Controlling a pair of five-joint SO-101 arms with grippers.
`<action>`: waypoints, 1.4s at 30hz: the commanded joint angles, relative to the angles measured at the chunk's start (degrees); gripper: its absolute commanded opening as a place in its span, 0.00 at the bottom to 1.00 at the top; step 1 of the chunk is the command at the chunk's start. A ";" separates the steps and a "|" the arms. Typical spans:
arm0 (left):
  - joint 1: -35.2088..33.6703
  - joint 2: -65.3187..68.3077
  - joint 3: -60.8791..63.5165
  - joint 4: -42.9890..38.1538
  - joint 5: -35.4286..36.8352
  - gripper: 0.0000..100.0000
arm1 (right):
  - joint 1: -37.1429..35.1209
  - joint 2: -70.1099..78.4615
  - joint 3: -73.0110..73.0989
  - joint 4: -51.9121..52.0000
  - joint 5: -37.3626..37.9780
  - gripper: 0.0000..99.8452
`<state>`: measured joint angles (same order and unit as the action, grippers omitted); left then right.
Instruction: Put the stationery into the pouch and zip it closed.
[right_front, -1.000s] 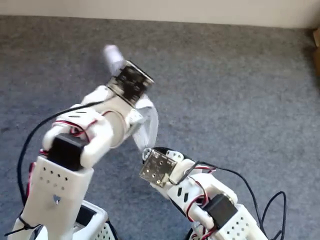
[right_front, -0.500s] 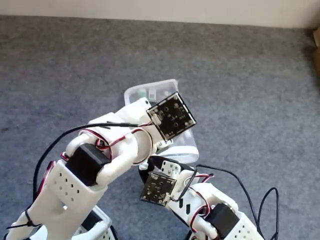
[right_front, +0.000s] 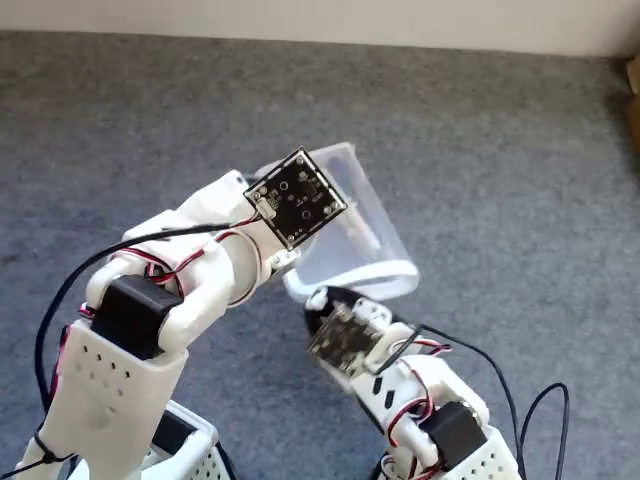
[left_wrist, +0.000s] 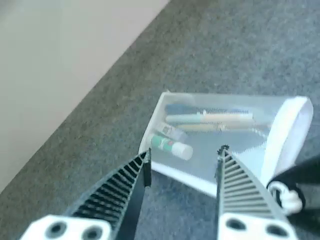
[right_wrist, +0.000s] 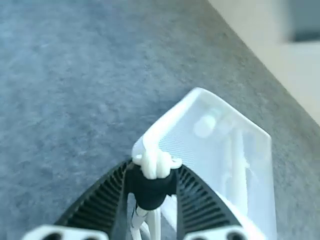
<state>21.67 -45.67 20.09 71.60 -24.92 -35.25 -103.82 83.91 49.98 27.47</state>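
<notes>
- The left gripper (left_wrist: 184, 152) is hovering above the table, its two ribbed black fingers (left_wrist: 120, 192) spreading wide apart and pinching nothing.
- The pouch (right_front: 352, 228), a soft rectangular sleeve of frosted translucent plastic, is hanging above the fuzzy grey table covering (right_front: 520, 150) between the two arms, just beyond the left gripper's fingertips.
- Through its wall a stubby glue stick (left_wrist: 171, 146) and several slim pens (left_wrist: 210, 118) are showing, lying side by side (already inside).
- The right gripper (right_wrist: 152, 172) is pressing its ridged fingers together on the black zip pull (right_wrist: 150, 192), which is carrying a knotted white cord (right_wrist: 154, 161), at the pouch's white-edged end.
</notes>
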 joint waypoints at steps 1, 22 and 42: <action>-3.12 -0.40 -2.68 5.63 -3.34 0.21 | 5.85 -1.01 -5.93 -1.98 -5.36 0.00; 10.33 -0.31 11.74 2.81 -12.57 0.21 | 12.53 -1.45 -7.96 -3.21 -8.09 0.00; 4.44 -0.92 21.23 -14.42 -12.48 0.21 | 12.53 -1.45 -12.00 -3.47 -12.22 0.00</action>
<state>29.58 -46.55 43.12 57.36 -37.41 -23.21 -104.00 78.99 48.48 16.75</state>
